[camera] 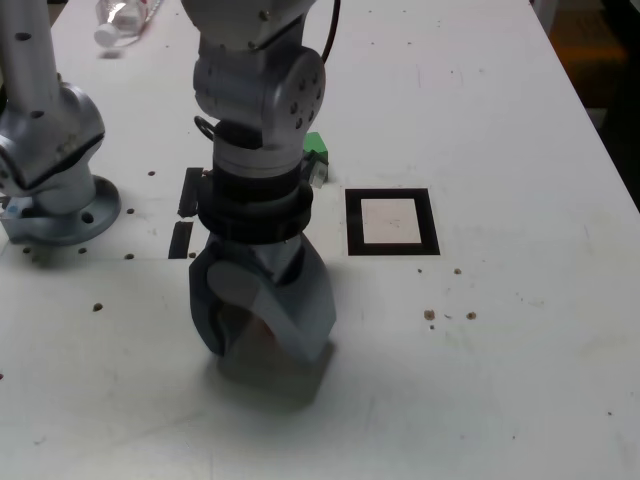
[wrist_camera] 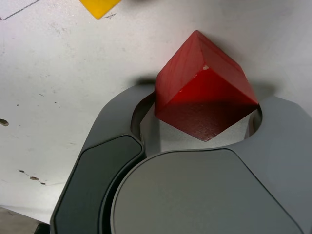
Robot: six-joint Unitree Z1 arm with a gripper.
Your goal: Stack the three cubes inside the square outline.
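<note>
The red cube (wrist_camera: 204, 83) sits on the white table between the two grey jaws of my gripper (wrist_camera: 204, 102), which press against its opposite sides. In the exterior view my gripper (camera: 262, 338) points straight down at the table, at the left and nearer than the square outline (camera: 392, 222); only a dull reddish patch of the cube shows between the jaws. The green cube (camera: 316, 150) stands behind the arm, partly hidden by it. A corner of the yellow cube (wrist_camera: 100, 6) shows at the edge of the wrist view. Nothing lies inside the outline.
Two short black bars (camera: 186, 212) lie left of the arm in the exterior view. A second arm's grey base (camera: 55, 170) stands at the far left, and a plastic bottle (camera: 125, 20) lies at the back left. Small brown specks (camera: 430, 315) dot the table.
</note>
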